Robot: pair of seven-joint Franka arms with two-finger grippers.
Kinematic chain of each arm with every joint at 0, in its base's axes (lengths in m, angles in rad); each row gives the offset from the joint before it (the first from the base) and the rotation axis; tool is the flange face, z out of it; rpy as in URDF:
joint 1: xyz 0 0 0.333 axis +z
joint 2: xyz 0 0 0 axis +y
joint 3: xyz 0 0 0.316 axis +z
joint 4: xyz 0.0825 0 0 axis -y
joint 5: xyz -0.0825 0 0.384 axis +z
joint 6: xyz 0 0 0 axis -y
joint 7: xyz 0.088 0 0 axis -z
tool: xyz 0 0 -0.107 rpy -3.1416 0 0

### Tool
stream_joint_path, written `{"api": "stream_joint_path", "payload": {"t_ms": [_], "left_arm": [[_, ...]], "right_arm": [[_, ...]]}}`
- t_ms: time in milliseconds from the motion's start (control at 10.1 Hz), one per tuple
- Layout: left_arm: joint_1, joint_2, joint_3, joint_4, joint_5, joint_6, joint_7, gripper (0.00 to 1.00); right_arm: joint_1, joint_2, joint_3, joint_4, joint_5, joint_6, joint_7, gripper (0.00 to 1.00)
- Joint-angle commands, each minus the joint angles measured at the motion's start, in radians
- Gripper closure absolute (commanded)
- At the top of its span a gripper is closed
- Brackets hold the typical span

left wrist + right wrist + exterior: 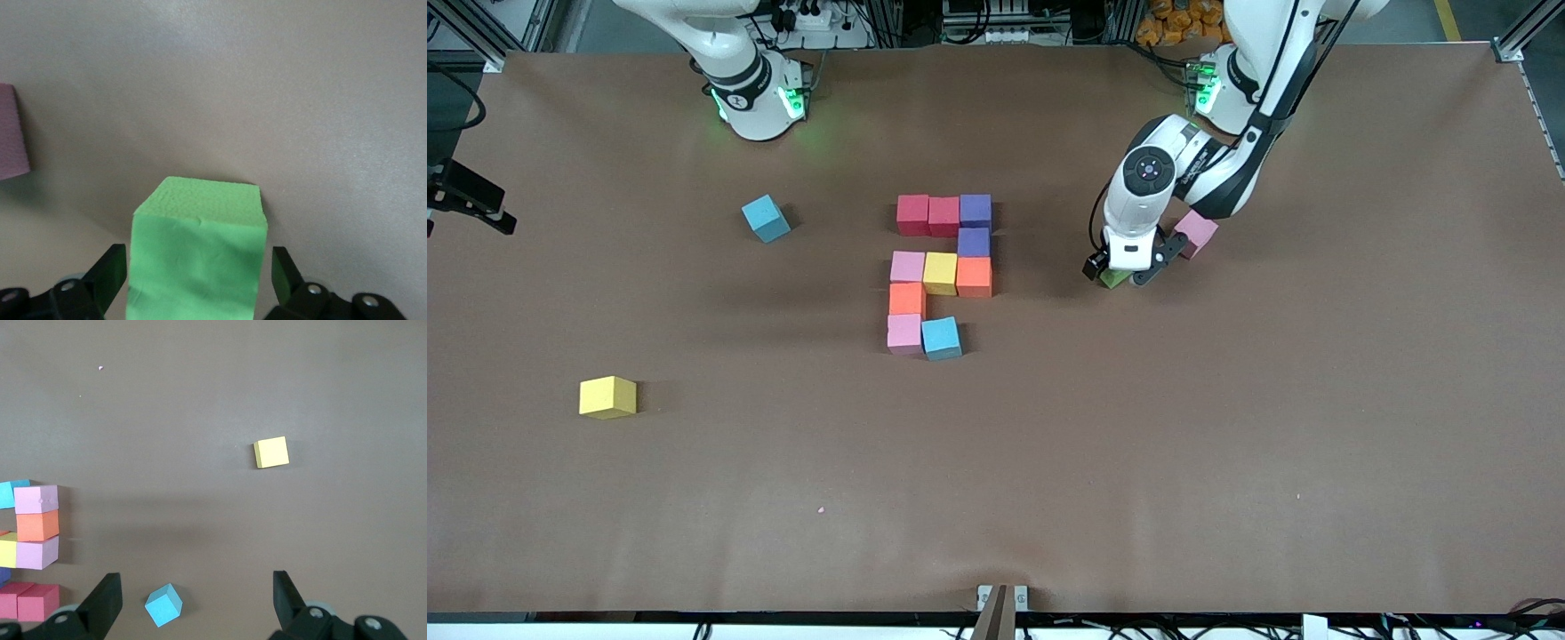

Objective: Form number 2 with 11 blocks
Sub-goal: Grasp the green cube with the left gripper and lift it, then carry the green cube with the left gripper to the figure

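left claw (pixel 1122 277) is down at the counter (pixel 1316 427), upper part of the front view toward the left arm's end. its fingers (pixel 110 270) straddle the green block (pixel 197 253), one each side, jaws still apart with a thin gap on both sides. not gripping as far as the left wrist view shows. green block sits on the counter. a loose pink block (pixel 1196 233) lies just beside the claw, a bit higher in frame.

right claw (pixel 197 613) is partly out of the front view, at the left edge. right wrist view shows it up over the counter, jaws wide, nothing between them. that arm waits.

the 2 (pixel 940 273) is in the upper middle of the front view, ten blocks so far, all touching:
- top row: two red, one purple
- one purple under that purple
- middle row: pink, yellow, orange
- one orange under the pink
- bottom row: pink, then light blue. the third spot is bare, toward the left arm's end.

loose light blue block (pixel 766 218) sits turned at an angle, level with the top row, toward the right arm's end. loose yellow block (pixel 607 396) lies lower in frame, nearer that same end, well apart from everything.
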Motion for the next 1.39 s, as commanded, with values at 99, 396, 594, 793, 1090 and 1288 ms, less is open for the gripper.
{"api": "stream_joint_path", "payload": {"t_ms": [99,396,594,793,1090,1288], "left_arm": [[0.028,-0.001,0.000,0.052,0.009,0.007,-0.006,1.00],[0.037,0.101,-0.002,0.342,-0.003,-0.219,-0.141,1.00],[0.022,0.239,-0.003,0.580,-0.003,-0.351,-0.267,1.00],[-0.003,0.321,-0.006,0.713,-0.009,-0.367,-0.402,1.00],[-0.053,0.419,-0.006,0.860,-0.048,-0.367,-0.575,1.00],[-0.095,0.464,-0.006,0.932,-0.048,-0.358,-0.652,1.00]], "right_arm": [[-0.008,-0.002,0.012,0.019,-0.009,-0.010,-0.001,0.00],[0.006,-0.002,0.012,0.017,-0.008,-0.024,-0.001,0.00],[0.006,0.000,0.012,0.016,-0.008,-0.024,0.001,0.00],[0.005,0.000,0.010,0.016,-0.008,-0.023,0.001,0.00],[0.002,0.001,0.010,0.016,-0.008,-0.024,-0.001,0.00],[0.002,0.003,0.010,0.014,-0.008,-0.023,-0.001,0.00]]}}
